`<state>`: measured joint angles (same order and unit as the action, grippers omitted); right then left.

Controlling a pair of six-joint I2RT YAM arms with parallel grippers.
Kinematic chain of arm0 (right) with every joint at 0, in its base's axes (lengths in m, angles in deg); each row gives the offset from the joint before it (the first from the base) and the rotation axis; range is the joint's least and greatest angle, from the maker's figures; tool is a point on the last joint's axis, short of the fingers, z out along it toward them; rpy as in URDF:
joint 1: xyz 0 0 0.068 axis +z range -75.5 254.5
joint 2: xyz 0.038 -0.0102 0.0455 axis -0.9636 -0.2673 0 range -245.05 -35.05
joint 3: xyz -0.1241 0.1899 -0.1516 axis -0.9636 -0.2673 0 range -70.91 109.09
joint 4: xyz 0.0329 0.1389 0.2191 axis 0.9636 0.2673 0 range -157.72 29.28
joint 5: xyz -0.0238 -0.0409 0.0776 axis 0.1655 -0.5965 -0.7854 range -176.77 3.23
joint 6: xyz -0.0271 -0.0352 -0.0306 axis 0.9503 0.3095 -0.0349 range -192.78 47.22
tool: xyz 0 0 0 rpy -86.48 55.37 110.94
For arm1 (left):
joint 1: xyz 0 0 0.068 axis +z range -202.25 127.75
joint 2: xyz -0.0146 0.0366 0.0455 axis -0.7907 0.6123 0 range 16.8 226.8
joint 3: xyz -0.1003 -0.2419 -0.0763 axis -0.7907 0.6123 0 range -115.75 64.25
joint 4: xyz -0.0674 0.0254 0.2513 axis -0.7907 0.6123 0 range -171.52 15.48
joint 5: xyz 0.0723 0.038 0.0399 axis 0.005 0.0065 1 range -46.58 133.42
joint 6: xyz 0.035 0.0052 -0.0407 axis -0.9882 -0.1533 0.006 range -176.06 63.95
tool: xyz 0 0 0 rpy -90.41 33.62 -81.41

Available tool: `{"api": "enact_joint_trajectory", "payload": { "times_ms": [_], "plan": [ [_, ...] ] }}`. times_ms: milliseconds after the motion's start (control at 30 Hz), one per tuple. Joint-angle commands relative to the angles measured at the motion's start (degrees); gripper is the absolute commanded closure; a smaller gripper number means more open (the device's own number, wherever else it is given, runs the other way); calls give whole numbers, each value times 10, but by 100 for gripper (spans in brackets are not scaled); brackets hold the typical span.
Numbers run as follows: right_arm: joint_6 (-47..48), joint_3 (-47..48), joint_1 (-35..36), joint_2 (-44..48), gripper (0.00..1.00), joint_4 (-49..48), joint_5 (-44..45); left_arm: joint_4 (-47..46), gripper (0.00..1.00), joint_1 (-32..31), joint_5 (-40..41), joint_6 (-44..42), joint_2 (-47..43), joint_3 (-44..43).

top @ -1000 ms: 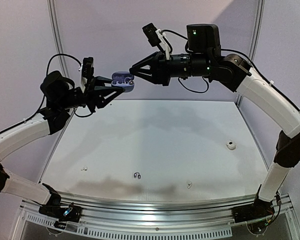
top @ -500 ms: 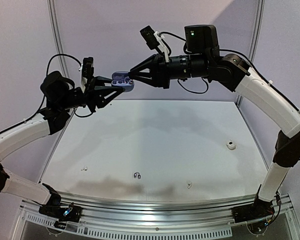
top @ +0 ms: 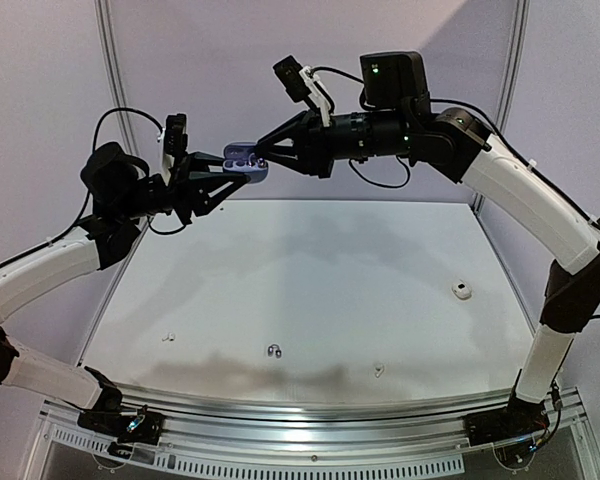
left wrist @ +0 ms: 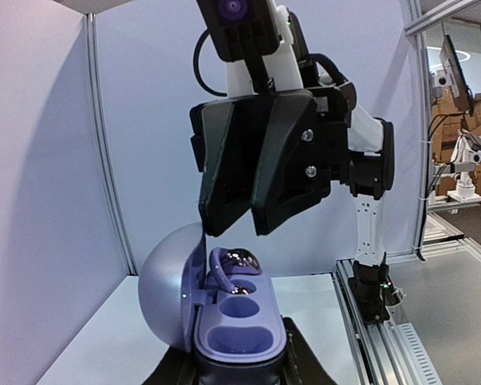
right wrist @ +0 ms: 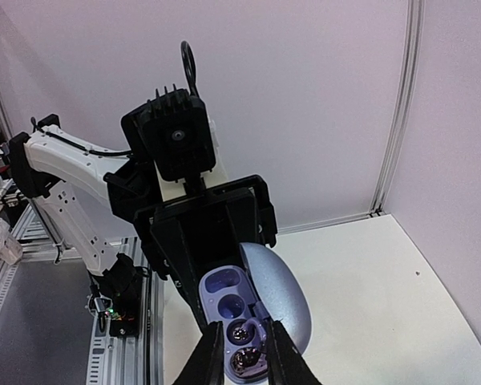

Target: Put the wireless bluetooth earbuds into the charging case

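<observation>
Lilac charging case [top: 245, 158], one, lid open, is clamped aloft in the left end effector [top: 237, 171]. One clip-shaped earbud sits at its wells, and the right end effector [right wrist: 242, 330], narrow, is just by it. Three specks [top: 274, 350] and one white lump [top: 463, 290] lie on the table [top: 310, 270], too small to identify.

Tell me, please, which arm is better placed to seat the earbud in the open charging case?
The right: the right claw is at the open charging case, tips flanking an earbud at its socket. The left claw is shut on the case, holding it in the air, so it is busy.
</observation>
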<state>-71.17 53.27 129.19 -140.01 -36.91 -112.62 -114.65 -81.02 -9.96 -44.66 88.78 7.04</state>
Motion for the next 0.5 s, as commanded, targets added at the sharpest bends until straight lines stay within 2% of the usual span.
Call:
{"api": "enact_joint_trajectory", "payload": {
  "times_ms": [0,367,467],
  "plan": [
    [6,12,3,-15,81,25,13,-9,100,-6,-2,-2,2,5],
    [14,12,4,-21,80,35,11,-11,100,-5,-3,-3,7,0],
    [14,17,5,-26,73,37,21,-10,100,-5,-3,-6,8,-2]
  ]
}}
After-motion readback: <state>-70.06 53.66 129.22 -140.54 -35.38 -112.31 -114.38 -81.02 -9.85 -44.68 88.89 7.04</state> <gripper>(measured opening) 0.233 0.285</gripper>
